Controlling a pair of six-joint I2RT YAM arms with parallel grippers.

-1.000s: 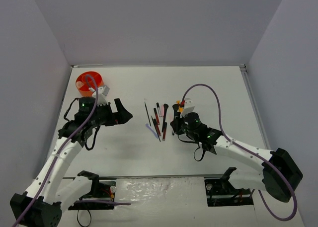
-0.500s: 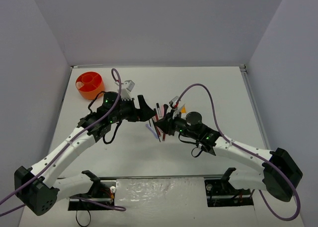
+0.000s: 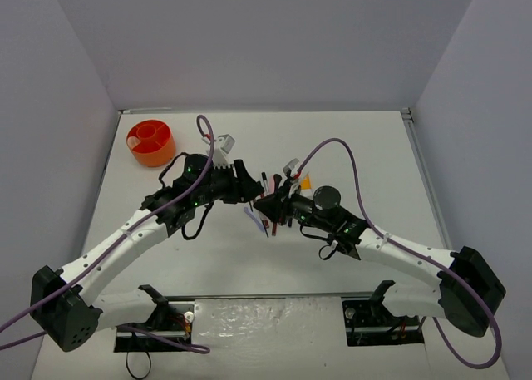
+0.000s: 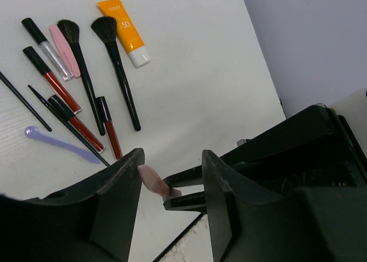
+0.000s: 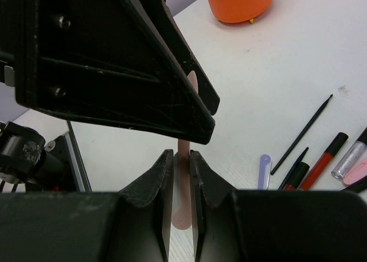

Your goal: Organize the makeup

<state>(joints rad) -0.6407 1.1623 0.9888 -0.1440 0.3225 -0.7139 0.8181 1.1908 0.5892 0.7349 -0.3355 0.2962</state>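
Note:
My right gripper point(image 5: 182, 153) is shut on a pale pink stick point(image 5: 182, 216), which juts up from its fingers. The stick's tip point(image 4: 153, 180) lies between the jaws of my left gripper point(image 4: 172, 159). It touches one finger and a gap shows beside the other, so the left gripper is open. Both grippers meet above the table's middle point(image 3: 256, 199). Below them lies more makeup: an orange-white tube point(image 4: 123, 31), black brushes point(image 4: 114, 67), red pencils point(image 4: 54, 81) and a lilac stick point(image 4: 57, 144). A dark round housing point(image 3: 327, 197) sits on the right arm's wrist.
The orange round holder point(image 3: 150, 142) stands at the back left, apart from both grippers, and its base shows in the right wrist view point(image 5: 239, 1). Grey walls close the table on three sides. The arm bases sit along the near edge.
My left arm swung right from the orange holder to the right gripper, its jaws narrowing. The right gripper moved left with the pink stick.

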